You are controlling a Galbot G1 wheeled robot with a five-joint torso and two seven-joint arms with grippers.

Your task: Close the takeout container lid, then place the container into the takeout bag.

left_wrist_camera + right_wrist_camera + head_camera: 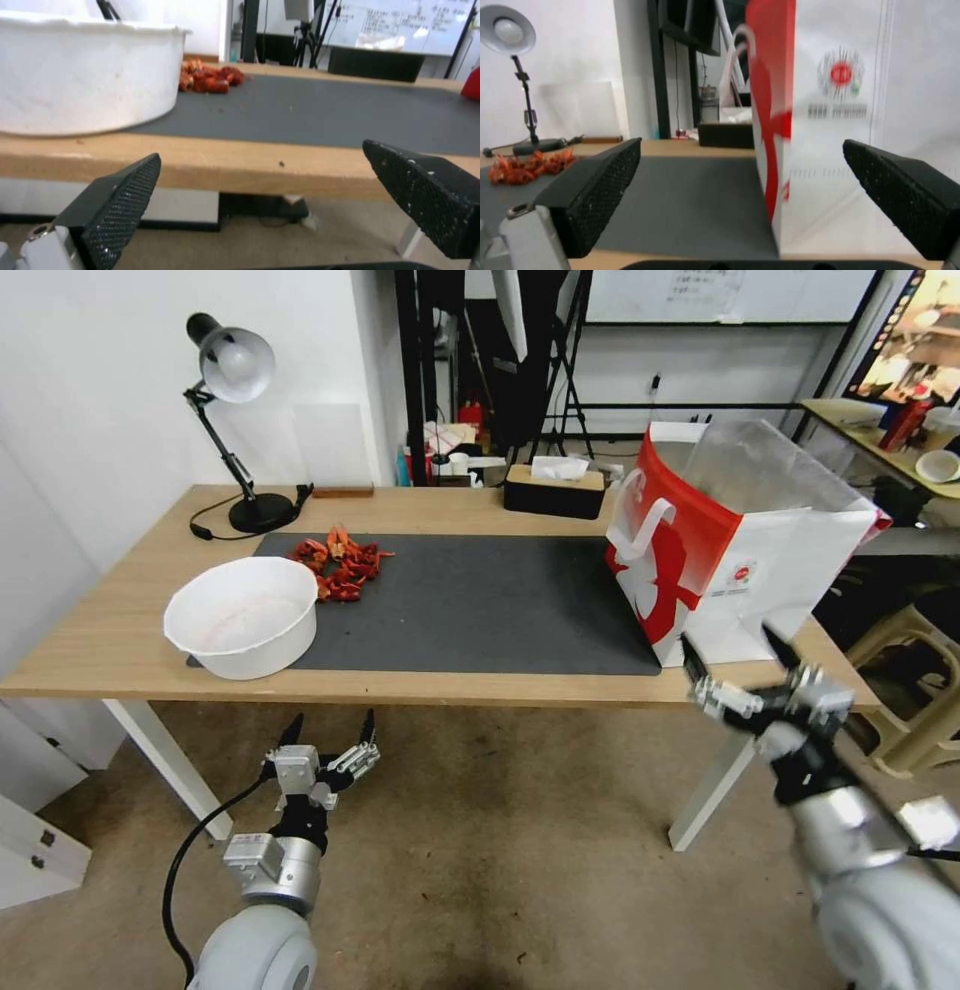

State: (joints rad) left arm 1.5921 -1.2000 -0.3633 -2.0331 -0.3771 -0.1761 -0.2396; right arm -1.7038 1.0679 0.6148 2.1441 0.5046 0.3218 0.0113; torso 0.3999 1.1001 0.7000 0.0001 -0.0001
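A: What is seen across the head view?

B: A wooden counter [120,640] is shown across the middle of the frame, covered at its centre by a dark grey mat [480,605]. At the right of the frame, the takeout bag [740,540] is stood upright on the mat's right end. Its red and white sides, white flat handle, small logo and silvery lining are visible, and its mouth is open.

A: And on the left side?

B: A round white bowl [243,615] is placed at centre left, on the mat's near left corner. Just behind it, a heap of red crayfish shells [340,562] is seen on the mat. A black desk lamp [235,420] is stood in the upper left. A black tissue box [555,488] is set at the counter's far edge, top centre.

A: Where are the grippers?

B: The left gripper [328,738] is held at lower left, below the counter's front edge, with its fingers spread apart around nothing. The right gripper [735,655] is held at right of centre, just in front of the bag's near white face, its fingers likewise spread wide and empty.

A: And the takeout container?

B: It cannot be made out on the counter; whether it is inside the bag cannot be told.
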